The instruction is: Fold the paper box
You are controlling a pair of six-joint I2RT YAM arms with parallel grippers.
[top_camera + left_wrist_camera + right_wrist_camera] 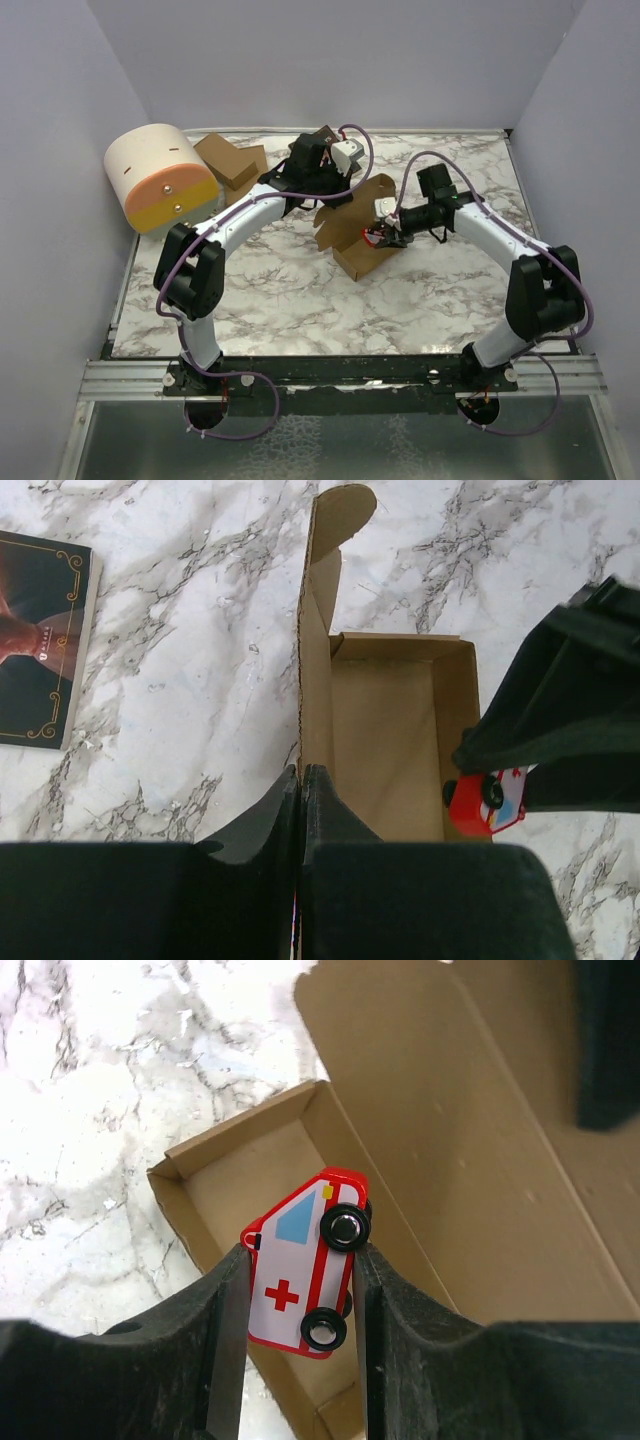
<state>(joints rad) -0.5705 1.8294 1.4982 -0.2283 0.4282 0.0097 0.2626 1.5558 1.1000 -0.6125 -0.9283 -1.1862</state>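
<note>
The paper box (352,235) sits open in the middle of the counter (280,290). The left claw (301,780) pinches its tall flap. The right claw (300,1260) squeezes a toy ambulance (300,1280) above it; the toy could slip and miss the box

Marbled table (300,300), paper box (355,240), dark book (40,640), cardboard stack (235,160), cream-orange bin (160,175)

I see 2 arms: left arm (243,214), right arm (492,230). White curved links, bulky black joint housings, purple cables (358,130) looping along each. My wrist views show matte black fingers (225,1340).
</note>
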